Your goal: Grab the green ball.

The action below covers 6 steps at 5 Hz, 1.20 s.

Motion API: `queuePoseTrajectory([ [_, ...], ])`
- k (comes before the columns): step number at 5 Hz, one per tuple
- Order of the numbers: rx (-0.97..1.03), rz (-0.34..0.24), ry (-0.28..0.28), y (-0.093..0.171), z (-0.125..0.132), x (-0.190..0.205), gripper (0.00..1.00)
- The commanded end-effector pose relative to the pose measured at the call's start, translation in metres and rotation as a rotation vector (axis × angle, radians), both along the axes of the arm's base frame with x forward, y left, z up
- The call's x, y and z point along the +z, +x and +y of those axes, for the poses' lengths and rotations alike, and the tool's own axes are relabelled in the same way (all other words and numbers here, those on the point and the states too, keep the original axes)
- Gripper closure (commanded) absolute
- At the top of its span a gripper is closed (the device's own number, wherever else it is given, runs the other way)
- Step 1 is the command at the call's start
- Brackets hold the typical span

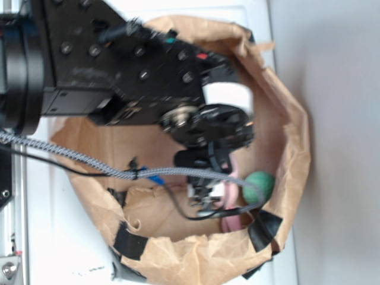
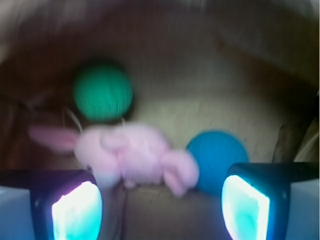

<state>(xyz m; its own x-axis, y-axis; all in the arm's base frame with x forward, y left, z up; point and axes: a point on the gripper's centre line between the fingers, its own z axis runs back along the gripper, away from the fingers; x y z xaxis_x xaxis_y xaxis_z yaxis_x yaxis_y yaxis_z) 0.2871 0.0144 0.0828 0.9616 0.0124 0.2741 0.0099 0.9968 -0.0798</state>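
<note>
The arm [image 1: 119,65] reaches from the upper left down into a brown paper bag [image 1: 291,136] whose rolled rim is patched with black tape [image 1: 264,228]. A braided cable [image 1: 65,155] runs across the bag mouth to the wrist. In the exterior view the gripper [image 1: 208,193] sits low inside the bag, over the pink bunny [image 1: 231,190]; its fingertips are mostly hidden by the wrist body and cables. The green ball [image 1: 259,186] lies on the bag floor just to the right of the gripper, close to the bag wall, touching or nearly touching the bunny; contact cannot be resolved. The wrist view is blurred. It shows the green ball [image 2: 103,92] at upper left, the bunny [image 2: 132,155] in the centre with one ear stretched left, and a blue ball [image 2: 217,157] at right, just beside the bunny. The two fingers [image 2: 75,207] frame the bottom corners of that view, far apart, with the bunny's lower edge between them and nothing clamped: jaws wide. The green ball is beyond the finger line, off to the left of centre, not between the fingers. The blue ball is not visible in the exterior view, being hidden behind the arm.
</note>
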Motion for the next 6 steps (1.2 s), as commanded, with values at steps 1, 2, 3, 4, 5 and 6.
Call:
queuePoseTrajectory([
  [1,0.006,-0.056,0.016,0.018,-0.015,0.016,0.00],
  [2,0.051,-0.055,0.003,0.036,-0.022,0.022,0.00],
  [3,0.079,-0.066,-0.021,0.052,-0.026,0.028,0.00],
  [4,0.098,-0.067,0.017,0.062,-0.032,0.018,0.00],
  [5,0.105,-0.066,0.045,0.065,-0.034,0.009,0.00],
  [6,0.102,-0.052,0.111,0.066,-0.036,-0.010,0.00],
])
